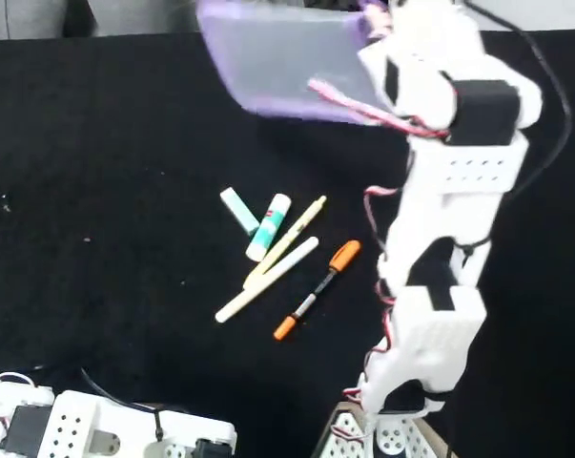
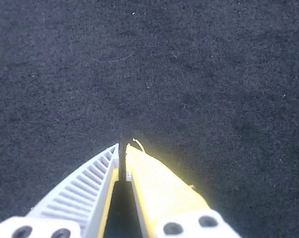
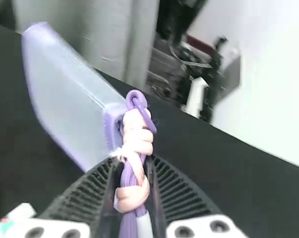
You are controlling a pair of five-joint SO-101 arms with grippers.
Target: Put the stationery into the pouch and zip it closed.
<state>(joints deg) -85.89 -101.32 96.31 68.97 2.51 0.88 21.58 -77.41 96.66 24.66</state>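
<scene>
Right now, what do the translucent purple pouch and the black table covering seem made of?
The translucent purple pouch looks like soft frosted plastic, hazy and see-through. The black table covering looks like matte felt or cloth: fuzzy, with lint specks.

Translucent purple pouch hung tilted above the far worktop, stationery lay clustered mid-worktop, small pale teal block, green-and-white tube, yellow pen, white pen, orange marker lying alongside.

Black table w/ eraser, glue stick, pencil, pen, marker.
</scene>
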